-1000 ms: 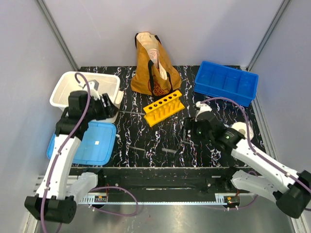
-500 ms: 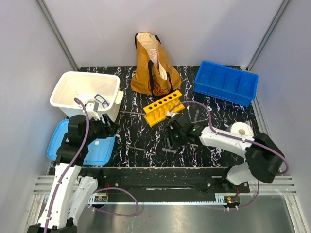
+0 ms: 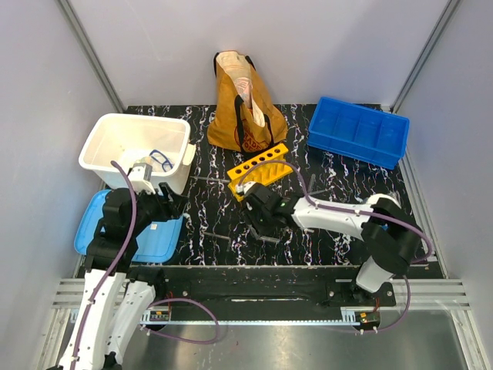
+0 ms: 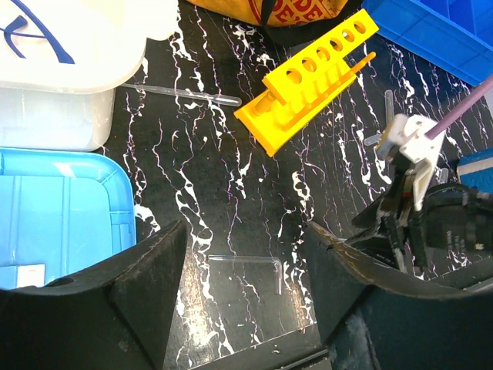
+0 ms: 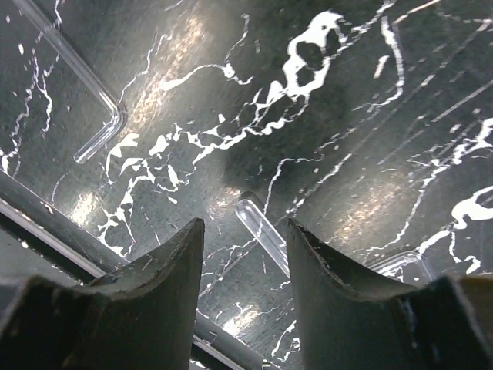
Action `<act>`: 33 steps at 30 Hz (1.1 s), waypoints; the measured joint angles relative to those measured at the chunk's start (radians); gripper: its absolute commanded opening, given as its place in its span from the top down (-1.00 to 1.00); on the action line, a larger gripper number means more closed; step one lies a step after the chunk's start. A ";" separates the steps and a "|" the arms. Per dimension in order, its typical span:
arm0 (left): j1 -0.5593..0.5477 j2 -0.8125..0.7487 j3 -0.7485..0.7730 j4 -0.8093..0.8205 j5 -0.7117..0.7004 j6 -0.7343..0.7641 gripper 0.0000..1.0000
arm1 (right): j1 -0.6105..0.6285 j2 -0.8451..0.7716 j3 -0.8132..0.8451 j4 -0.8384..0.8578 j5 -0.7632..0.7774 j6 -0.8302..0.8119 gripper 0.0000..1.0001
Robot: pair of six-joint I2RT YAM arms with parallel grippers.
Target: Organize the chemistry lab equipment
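The yellow test-tube rack (image 3: 260, 168) lies mid-table, and the left wrist view shows it too (image 4: 316, 77). My right gripper (image 3: 262, 222) is low over the table just in front of it. Its jaws (image 5: 245, 231) are open astride a short clear test tube (image 5: 263, 228) that lies on the table close to the right finger. A bent clear tube (image 5: 88, 104) lies further left. My left gripper (image 4: 245, 231) hangs open and holds nothing. It is up and to the left of that same bent tube (image 4: 250, 262), beside the blue lid. A long straight clear tube (image 4: 185, 94) lies near the white bin.
A white bin (image 3: 104, 135) stands at the back left with a blue lid (image 3: 127, 231) in front of it. The mustard tote bag (image 3: 240, 108) stands at the back centre and a blue divided tray (image 3: 358, 132) at the back right. Small clear pieces (image 4: 387, 100) lie right of the rack.
My right arm swept left from beside the rack to the table in front of it, and its jaws narrowed. My left arm drew back from the white bin toward the near edge.
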 measured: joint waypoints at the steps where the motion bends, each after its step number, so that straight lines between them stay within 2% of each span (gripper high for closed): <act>1: -0.002 -0.002 0.000 0.000 -0.003 -0.001 -0.33 | 0.014 0.014 0.008 -0.005 0.008 -0.011 -0.03; 8: -0.004 -0.024 0.000 0.000 -0.021 -0.003 -0.35 | 0.070 0.110 0.043 -0.054 0.044 -0.063 -0.01; 20: -0.007 -0.028 0.000 0.000 -0.038 -0.003 -0.35 | 0.072 0.132 0.043 -0.077 0.099 -0.105 0.08; 24: -0.008 -0.028 0.000 -0.001 -0.040 -0.004 -0.35 | 0.072 0.145 0.045 -0.072 0.105 -0.112 0.18; 30: -0.008 -0.026 0.000 0.000 -0.041 -0.005 -0.33 | 0.073 0.150 0.050 -0.063 0.113 -0.108 0.52; 33: -0.008 -0.018 0.000 0.000 -0.041 -0.008 -0.28 | 0.073 0.150 0.050 -0.059 0.138 -0.089 0.58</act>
